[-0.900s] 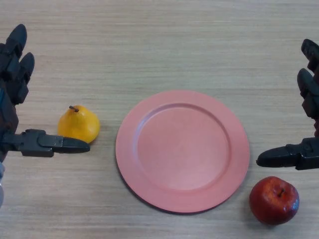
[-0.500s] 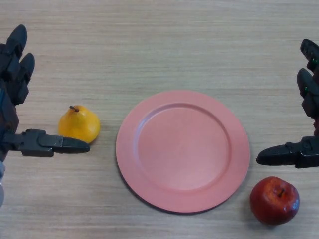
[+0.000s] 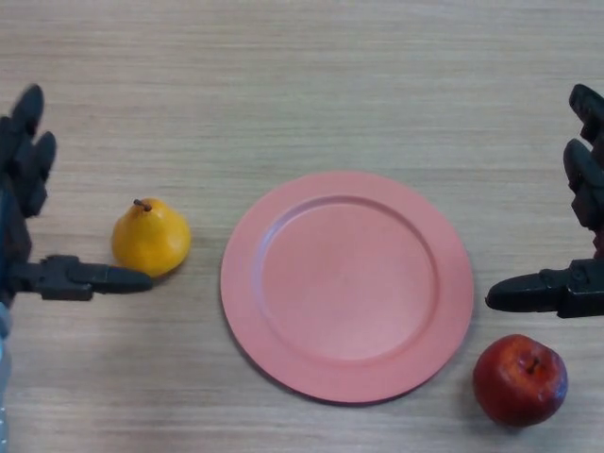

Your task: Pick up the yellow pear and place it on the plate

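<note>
The yellow pear (image 3: 151,237) with a short brown stem lies on the wooden table, left of the round pink plate (image 3: 347,286). The plate holds nothing. My left hand (image 3: 21,189) is at the left edge, open, its fingers pointing up and its thumb (image 3: 90,279) stretched out just below the pear, close to it but not gripping it. My right hand (image 3: 585,226) shows at the right edge, open, with its thumb above the apple.
A red apple (image 3: 520,378) sits on the table at the lower right, just beyond the plate's rim. The wooden table (image 3: 302,85) stretches across the whole view.
My left hand has drawn back a little to the left, so less of its thumb lies under the pear. The pear, plate, apple and right hand stay put.
</note>
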